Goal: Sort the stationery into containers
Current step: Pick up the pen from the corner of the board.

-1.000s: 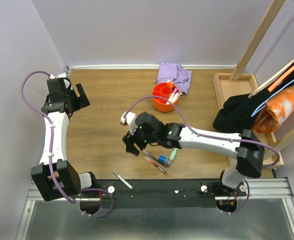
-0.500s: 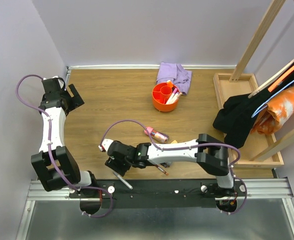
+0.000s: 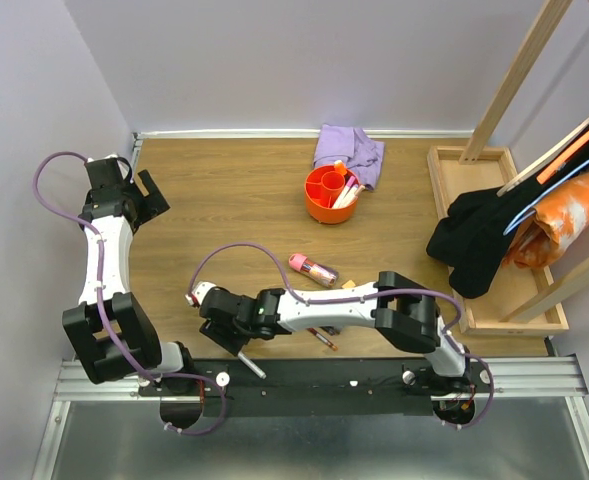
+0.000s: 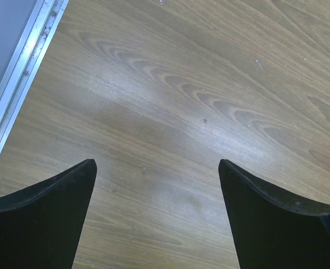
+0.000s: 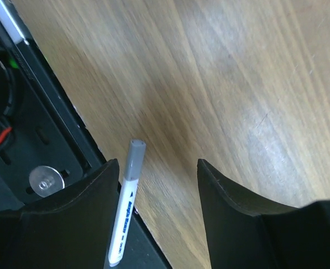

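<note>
The orange cup stands at the back middle with several pens in it. A pink tube lies mid-table. Red pens lie partly under my right arm. A white pen with a grey cap lies at the front edge. In the right wrist view the pen is just inside the left finger. My right gripper is open and low over it, holding nothing. My left gripper is open and empty over bare wood at the far left.
A lilac cloth lies behind the cup. A wooden tray at the right holds black fabric and an orange bag. A slanted wooden post rises at the back right. The black base rail runs along the front edge.
My right gripper has swung left and toward the front edge, from over the red pens to the white pen. That uncovered the pink tube. My left arm shifted slightly.
</note>
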Tool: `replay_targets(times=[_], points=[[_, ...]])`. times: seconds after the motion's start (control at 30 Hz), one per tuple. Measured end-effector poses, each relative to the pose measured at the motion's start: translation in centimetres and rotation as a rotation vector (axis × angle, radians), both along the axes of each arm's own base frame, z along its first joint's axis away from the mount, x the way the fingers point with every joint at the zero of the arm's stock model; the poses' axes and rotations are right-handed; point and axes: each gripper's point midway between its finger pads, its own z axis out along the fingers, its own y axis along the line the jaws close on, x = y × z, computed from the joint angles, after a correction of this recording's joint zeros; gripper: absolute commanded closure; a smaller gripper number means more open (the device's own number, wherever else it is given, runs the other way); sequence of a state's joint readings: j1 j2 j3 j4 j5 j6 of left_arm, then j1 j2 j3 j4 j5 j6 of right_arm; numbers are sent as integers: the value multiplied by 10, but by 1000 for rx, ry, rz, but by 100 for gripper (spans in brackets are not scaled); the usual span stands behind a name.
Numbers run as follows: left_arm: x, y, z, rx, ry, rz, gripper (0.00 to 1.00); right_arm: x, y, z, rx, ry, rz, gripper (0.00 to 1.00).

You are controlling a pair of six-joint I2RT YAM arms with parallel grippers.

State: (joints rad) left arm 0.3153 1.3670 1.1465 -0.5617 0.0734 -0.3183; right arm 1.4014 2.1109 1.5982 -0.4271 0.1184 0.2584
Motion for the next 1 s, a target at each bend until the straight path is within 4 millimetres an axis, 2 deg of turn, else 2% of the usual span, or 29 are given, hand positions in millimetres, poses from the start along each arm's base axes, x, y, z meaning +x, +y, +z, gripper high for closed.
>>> replay_targets(times=[0.27,0.37,0.47,0.57,0.6,0.63,0.8,0.87,0.93,1.0], points=[[1,2,0,0,0,4,1,-7,-9,-14,-63,34,3,40],[2,2,-3,-1,4,5,1,-11,-9,-23,-85,48,13,46],[4,3,-5,-5,8,8,1,-13,-6,-24,-85,60,18,57],[4,3,-6,-5,7,9,1,-16,-6,-25,-84,75,14,79],[4,3,-6,-5,7,9,1,-17,-6,-25,-84,81,10,95],[4,3,-6,-5,7,9,1,-18,-7,-26,-88,86,12,99],[5,3,-9,-8,16,9,1,-19,-8,-26,-87,97,-4,99],[7,4,-11,-10,24,8,1,-13,-10,-25,-88,89,-14,99],[9,5,-11,-10,26,7,1,-1,-16,-21,-92,56,-29,99],[11,5,-10,-6,23,4,1,24,-21,-9,-81,16,-62,99]])
